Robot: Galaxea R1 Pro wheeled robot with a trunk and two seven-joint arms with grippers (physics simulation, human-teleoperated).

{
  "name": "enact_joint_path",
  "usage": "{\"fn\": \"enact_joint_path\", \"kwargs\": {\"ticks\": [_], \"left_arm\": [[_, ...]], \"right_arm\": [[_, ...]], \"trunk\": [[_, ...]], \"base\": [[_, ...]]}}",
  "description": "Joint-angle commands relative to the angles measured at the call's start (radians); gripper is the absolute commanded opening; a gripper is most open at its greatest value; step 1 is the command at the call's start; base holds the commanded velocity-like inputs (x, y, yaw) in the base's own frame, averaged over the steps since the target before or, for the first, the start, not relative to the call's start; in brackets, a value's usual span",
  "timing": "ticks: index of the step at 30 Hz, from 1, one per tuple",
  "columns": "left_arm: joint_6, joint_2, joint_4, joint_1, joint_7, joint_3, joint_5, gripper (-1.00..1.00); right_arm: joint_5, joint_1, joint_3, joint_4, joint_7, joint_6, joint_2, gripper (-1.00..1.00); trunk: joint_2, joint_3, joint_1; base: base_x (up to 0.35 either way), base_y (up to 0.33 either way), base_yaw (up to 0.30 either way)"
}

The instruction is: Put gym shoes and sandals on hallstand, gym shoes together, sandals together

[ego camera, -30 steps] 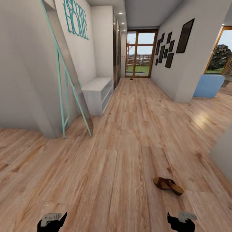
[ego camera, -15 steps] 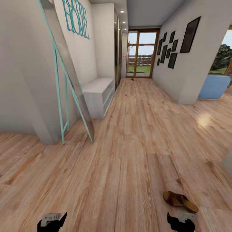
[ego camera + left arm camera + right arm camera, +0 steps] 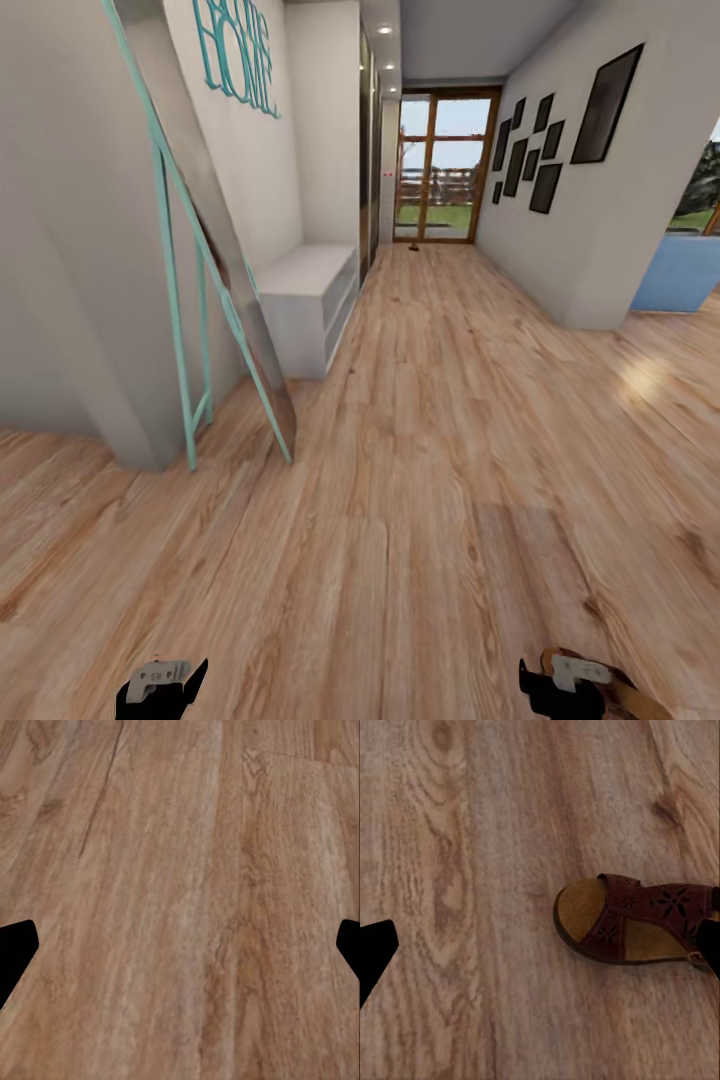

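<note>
Your right gripper (image 3: 560, 690) sits at the lower edge of the head view, and one sandal (image 3: 610, 688) lies on the corridor floor (image 3: 420, 480) immediately beside it, partly hidden behind the gripper body. In the right wrist view the same sandal (image 3: 634, 919) lies flat, sole down, in the gap between the fingers, off-centre toward the right-hand one. Its long axis runs roughly across that gap, from one finger toward the other, with the open toe end pointing inward. The right fingers (image 3: 375, 952) are spread wide and hold nothing.

Your left gripper (image 3: 165, 685) is well apart from the sandal. In the left wrist view its fingers (image 3: 15, 949) are likewise spread wide over bare planks, holding nothing. The right arm is plainly the nearer one to the sandal.

Judgement: the coming move is driving on forward past the sandal, with the grippers held as they are.

Farther on, a teal-framed mirror (image 3: 215, 300) leans against the left wall. Beyond it stands the hallstand (image 3: 310, 300), a pale low unit with open shelves. A small dark object (image 3: 409, 244) lies on the floor near the glazed door (image 3: 440, 165); it is too small to identify. No gym shoes are identifiable.
</note>
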Motion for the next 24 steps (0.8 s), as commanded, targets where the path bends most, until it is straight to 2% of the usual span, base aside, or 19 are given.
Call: {"fn": "enact_joint_path", "kwargs": {"ticks": [1,24], "left_arm": [[0.001,0.000,0.001,-0.001,-0.010,0.003,0.010,1.00],[0.001,0.000,0.003,-0.001,-0.010,0.003,0.010,1.00]], "right_arm": [[-0.008,-0.001,-0.001,0.001,0.003,-0.005,0.000,1.00],[-0.008,0.000,-0.001,0.001,0.004,-0.005,0.000,1.00]], "trunk": [[0.000,-0.001,0.000],[0.000,-0.001,0.000]], "base": [[0.337,0.104,0.000],[0.337,0.085,0.000]]}}
